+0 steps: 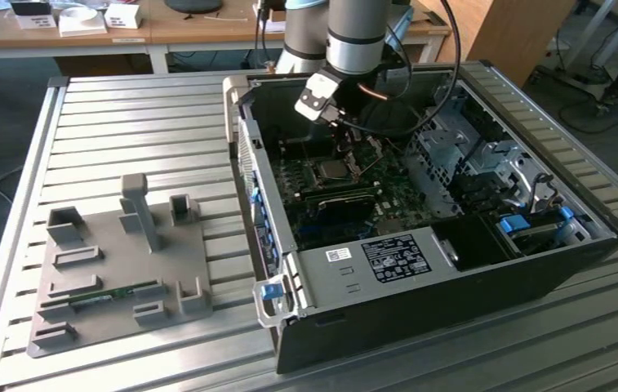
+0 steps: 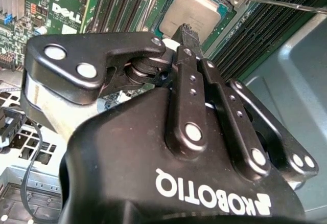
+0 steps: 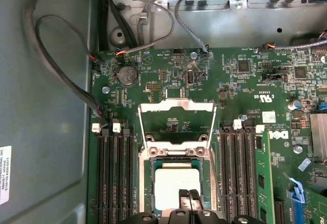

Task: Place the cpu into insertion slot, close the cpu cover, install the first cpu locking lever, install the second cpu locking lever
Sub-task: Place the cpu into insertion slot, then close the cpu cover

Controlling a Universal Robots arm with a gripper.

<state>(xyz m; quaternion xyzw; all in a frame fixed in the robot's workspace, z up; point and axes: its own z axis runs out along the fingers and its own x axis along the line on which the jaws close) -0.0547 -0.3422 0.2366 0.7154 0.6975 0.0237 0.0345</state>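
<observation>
While the gripper has its jaws together, tips on or just above the cpu, the chip sits in the insertion slot. The cpu cover lies flipped open.

Risks: an off-centre push could tilt the chip and bend socket pins, and a sideways drag could scuff its lid.

Exterior view: fixture tray at 9 o'clock of the case, both on the desk.

Print: case label, board sticker, not transcribed.
</observation>
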